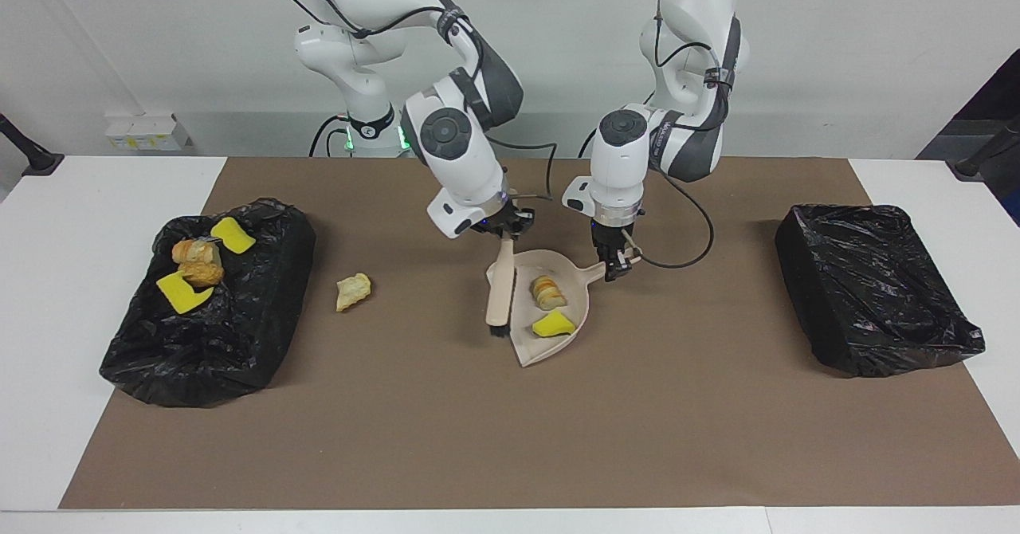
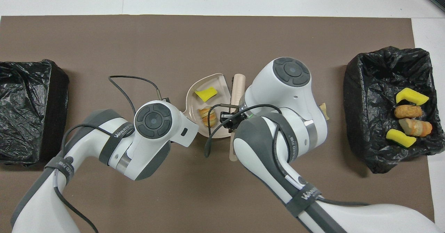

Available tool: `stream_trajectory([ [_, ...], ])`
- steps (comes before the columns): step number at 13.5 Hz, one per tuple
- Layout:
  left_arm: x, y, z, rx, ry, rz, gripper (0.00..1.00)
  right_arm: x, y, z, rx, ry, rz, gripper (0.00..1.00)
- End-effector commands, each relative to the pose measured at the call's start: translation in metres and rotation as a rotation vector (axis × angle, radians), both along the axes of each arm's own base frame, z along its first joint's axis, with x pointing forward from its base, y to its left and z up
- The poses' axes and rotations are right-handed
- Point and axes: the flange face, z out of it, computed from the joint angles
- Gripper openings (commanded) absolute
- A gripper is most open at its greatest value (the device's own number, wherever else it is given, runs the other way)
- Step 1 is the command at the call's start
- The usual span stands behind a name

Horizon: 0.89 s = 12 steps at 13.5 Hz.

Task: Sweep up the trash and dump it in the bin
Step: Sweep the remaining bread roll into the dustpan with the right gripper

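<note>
Two white arms, both bent down over the table centre. Right gripper (image 1: 500, 235): at 10 o'clock from centre in the facing view, fingers closed, wrist tilted. Left gripper (image 1: 615, 269): just beside it at 3 o'clock, fingers closed, wrist near vertical.

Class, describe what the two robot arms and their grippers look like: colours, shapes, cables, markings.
Both arms are glossy white, rounded shells with dark grey joint sections and round grey end caps. Black cables loop loosely alongside each. Small black grippers: left gripper, right gripper. Grey bands bear white lettering.
</note>
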Motion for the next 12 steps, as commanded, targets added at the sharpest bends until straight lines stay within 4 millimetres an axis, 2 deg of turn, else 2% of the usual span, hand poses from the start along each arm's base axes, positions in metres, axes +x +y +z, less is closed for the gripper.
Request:
stream_trajectory([
  [1, -0.008, 0.005, 0.001, -0.001, -0.014, -0.069, 0.0, -0.004, -0.045, 0.018, -0.105, 0.028, 0.037, 0.0],
  [3, -0.007, 0.005, 0.002, -0.001, -0.015, -0.074, 0.0, -0.012, -0.087, 0.019, -0.222, 0.07, 0.039, 0.0],
  [5, -0.008, 0.004, 0.002, -0.001, -0.015, -0.076, 0.0, -0.021, -0.139, 0.002, -0.347, 0.084, 0.025, 0.0],
  [8, -0.008, 0.003, 0.002, -0.003, -0.018, -0.079, 0.0, -0.042, -0.219, -0.022, -0.415, 0.109, 0.029, 0.0],
  [9, -0.009, 0.002, 0.002, -0.003, -0.018, -0.081, 0.0, -0.056, -0.237, -0.032, -0.434, 0.099, 0.053, 0.0],
  [11, -0.009, 0.002, 0.002, -0.003, -0.018, -0.082, 0.0, -0.079, -0.261, -0.052, -0.427, 0.036, 0.062, 0.0],
  [12, -0.009, 0.003, 0.002, -0.003, -0.018, -0.079, 0.0, -0.083, -0.264, -0.055, -0.413, 0.006, 0.073, 0.0],
])
